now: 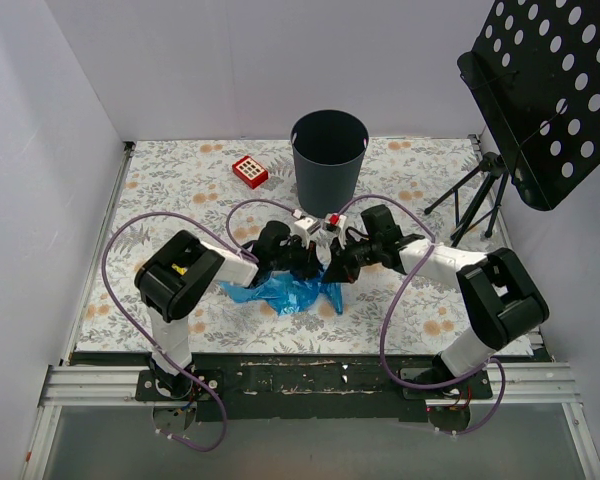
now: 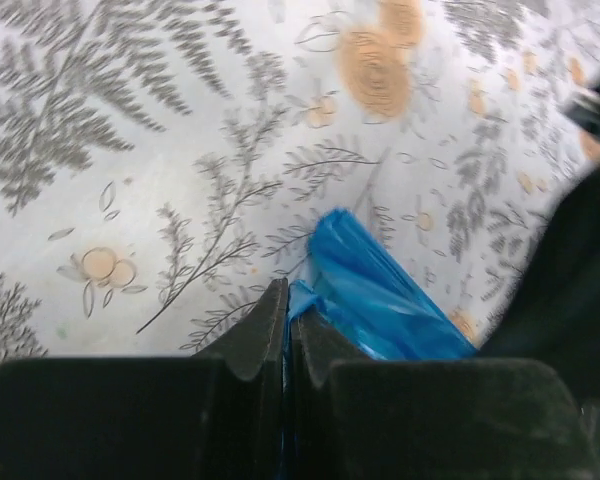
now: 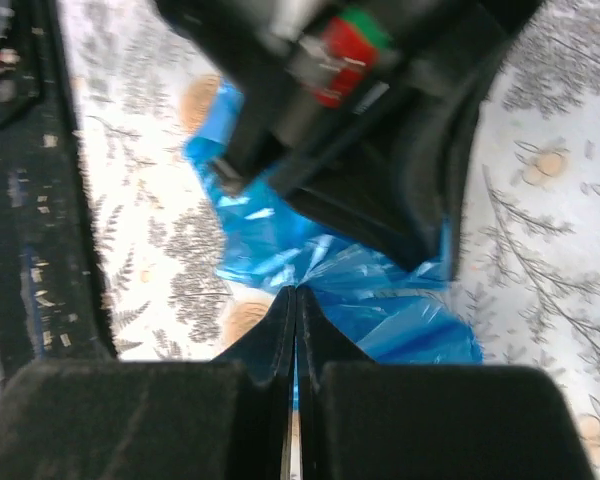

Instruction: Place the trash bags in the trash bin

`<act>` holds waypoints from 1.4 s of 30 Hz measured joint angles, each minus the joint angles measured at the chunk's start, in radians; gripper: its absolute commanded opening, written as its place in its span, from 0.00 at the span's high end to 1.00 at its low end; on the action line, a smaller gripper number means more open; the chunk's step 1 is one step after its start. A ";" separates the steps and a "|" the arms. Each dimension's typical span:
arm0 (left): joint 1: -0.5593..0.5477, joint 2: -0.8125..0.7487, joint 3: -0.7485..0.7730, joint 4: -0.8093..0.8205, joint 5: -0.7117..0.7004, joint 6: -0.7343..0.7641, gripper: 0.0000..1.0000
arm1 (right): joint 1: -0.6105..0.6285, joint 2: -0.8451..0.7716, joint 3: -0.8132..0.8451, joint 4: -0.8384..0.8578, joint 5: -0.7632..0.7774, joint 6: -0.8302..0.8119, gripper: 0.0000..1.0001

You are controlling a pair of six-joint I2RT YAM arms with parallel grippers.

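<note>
The left jaws are pressed together with a thin sliver of blue film caught in the seam between them, and the same film bunches out just beyond their tips as a glossy fold of the trash bag lying on the flower-printed table. The right jaws are likewise closed tight on an edge of the trash bag, a line of blue showing down the slit where they meet, with the creased film fanning away from the tips. In the right wrist view the dark body of the left arm, carrying a small red and green part, hangs just above the bag and hides part of it. From above, the two wrists meet near the middle of the table, the left arm reaching in from the left and the right arm from the right, both low over the crumpled trash bag, which rests on the table towards its near edge; whether it is one bag or several cannot be told. The trash bin stands upright at the far side of the table, well apart from the bag. A red-and-white tile lies just to the left of the bin. Purple cables loop from each arm, and a black perforated music stand stands at the far right.
</note>
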 measured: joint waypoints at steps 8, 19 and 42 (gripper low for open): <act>-0.060 -0.001 -0.024 0.068 -0.299 -0.122 1.00 | -0.021 -0.032 -0.037 0.066 -0.303 0.050 0.99; 0.002 -0.068 -0.050 -0.008 -0.346 -0.052 1.00 | -0.135 -0.031 0.072 -0.375 -0.236 -0.349 0.99; 0.097 -0.446 -0.147 -0.224 -0.099 0.113 1.00 | 0.051 -0.115 0.182 -0.333 0.198 -0.222 0.11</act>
